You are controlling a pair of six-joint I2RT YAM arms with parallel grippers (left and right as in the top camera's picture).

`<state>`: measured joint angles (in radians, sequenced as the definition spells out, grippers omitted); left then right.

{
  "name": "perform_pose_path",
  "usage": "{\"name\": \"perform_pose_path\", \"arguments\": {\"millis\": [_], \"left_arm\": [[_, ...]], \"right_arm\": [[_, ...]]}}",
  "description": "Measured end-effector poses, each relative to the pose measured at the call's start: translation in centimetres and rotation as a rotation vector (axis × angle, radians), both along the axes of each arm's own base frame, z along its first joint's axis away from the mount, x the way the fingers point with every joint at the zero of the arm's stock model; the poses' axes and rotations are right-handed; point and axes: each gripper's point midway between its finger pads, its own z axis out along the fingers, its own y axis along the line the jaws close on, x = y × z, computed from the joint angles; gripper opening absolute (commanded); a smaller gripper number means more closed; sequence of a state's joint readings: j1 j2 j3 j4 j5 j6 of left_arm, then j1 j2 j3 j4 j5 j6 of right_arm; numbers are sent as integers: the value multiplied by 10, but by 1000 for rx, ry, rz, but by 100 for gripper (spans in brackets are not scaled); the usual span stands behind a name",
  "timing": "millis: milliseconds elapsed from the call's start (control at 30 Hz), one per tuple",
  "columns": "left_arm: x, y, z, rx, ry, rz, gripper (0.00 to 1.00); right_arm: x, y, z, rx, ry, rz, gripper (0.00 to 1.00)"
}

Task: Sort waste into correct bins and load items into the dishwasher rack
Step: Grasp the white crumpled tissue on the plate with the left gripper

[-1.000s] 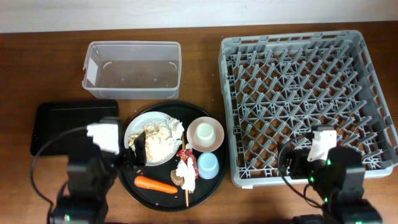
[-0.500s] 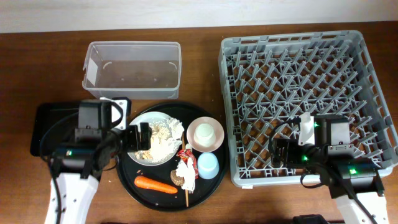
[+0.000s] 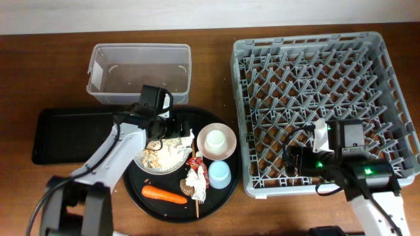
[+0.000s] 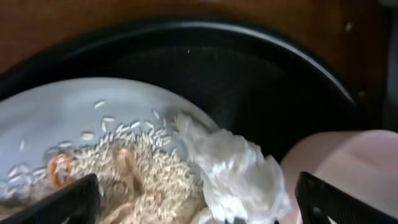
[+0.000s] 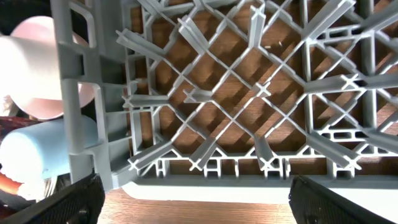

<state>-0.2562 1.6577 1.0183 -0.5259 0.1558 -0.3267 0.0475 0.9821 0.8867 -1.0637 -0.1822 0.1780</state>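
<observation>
The left gripper (image 4: 198, 182) hangs with its jaws spread wide and nothing between them, fingertips poised just above the white plate (image 4: 56, 118). Directly under the gap lie the beige rice scraps (image 4: 140, 171) heaped on the plate, with a crumpled white tissue (image 4: 239, 171) resting against their right edge. Just beyond the tissue sits the pinkish-white bowl (image 4: 348, 162), with a white cup in it. Plate and bowl share the large round black tray (image 3: 136, 191) with the pale blue cup (image 3: 219, 174), a red wrapper (image 3: 195, 162), a second tissue (image 3: 195, 178), a small brown lump (image 3: 186, 189) and an orange carrot (image 3: 164, 194) near the front rim. Behind the round tray stands the clear plastic tub (image 3: 96, 73); to its left lies the shallow black tray (image 3: 65, 134). The right gripper (image 5: 196, 182) is likewise released, jaws wide and holding nothing, hovering over the front left corner of the grey dishwasher rack (image 3: 302, 40), which stands on the wooden table (image 3: 39, 65) to the right of the round tray.
</observation>
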Motion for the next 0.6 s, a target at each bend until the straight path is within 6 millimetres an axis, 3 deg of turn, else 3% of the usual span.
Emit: {"name": "perform_pose_path", "arguments": {"millis": [133,200,300,467,600], "left_arm": [[7,-10,-8,-4,-13,-6,89],[6,-19,-7,-5,-27,-28,84],[0,-41,-6,5,-43,-84,83],[-4,-46,-15,54,-35,-99,72],[-6,-44,-29,73,-1,-98,70]], "right_arm": [[0,0,-8,-1,41,-2,99],[1,0,-10,-2,52,-2,98],[1,0,-11,-2,55,-2,98],[1,0,-11,-2,55,-1,98],[1,0,-11,-2,55,-1,98]]}}
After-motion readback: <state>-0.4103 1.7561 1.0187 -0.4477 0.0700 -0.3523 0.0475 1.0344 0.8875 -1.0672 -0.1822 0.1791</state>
